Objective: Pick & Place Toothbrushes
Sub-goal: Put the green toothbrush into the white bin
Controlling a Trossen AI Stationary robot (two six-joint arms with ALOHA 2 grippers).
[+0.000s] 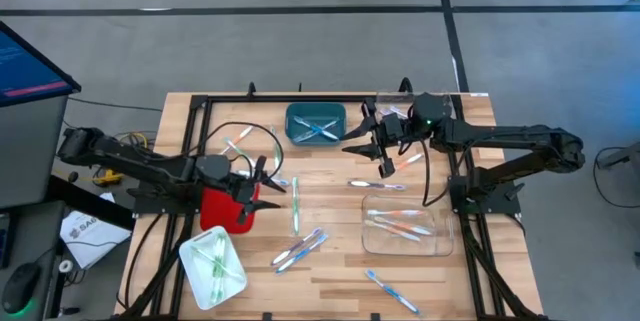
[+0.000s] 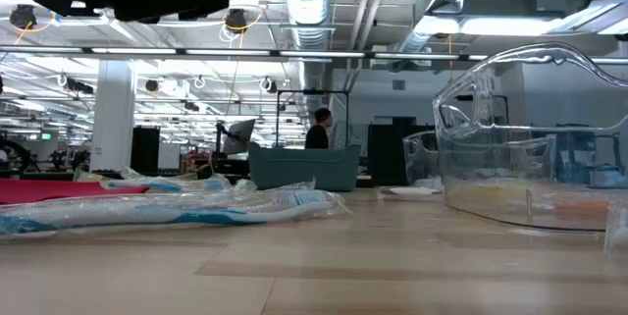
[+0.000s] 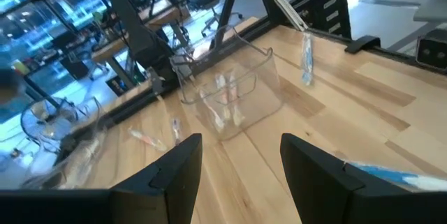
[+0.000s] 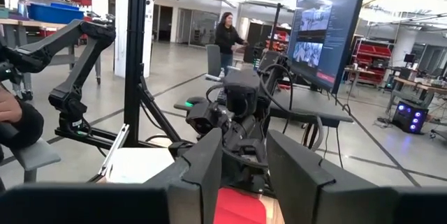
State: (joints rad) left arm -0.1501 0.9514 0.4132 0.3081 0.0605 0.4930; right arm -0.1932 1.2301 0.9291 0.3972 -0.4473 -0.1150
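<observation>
Wrapped toothbrushes lie loose on the wooden table: a green one, a blue pair, another blue one, one by the clear bin and an orange one. Others lie in the teal bin, the clear bin and the white bin. My left gripper hovers open beside the red bin, holding nothing. My right gripper hangs open in the air right of the teal bin, also holding nothing.
The left wrist view shows the clear bin, a bagged toothbrush and a blue one. A black frame and cables border the table's far and side edges. Bare wood lies in the table's middle. A person stands far off in the room.
</observation>
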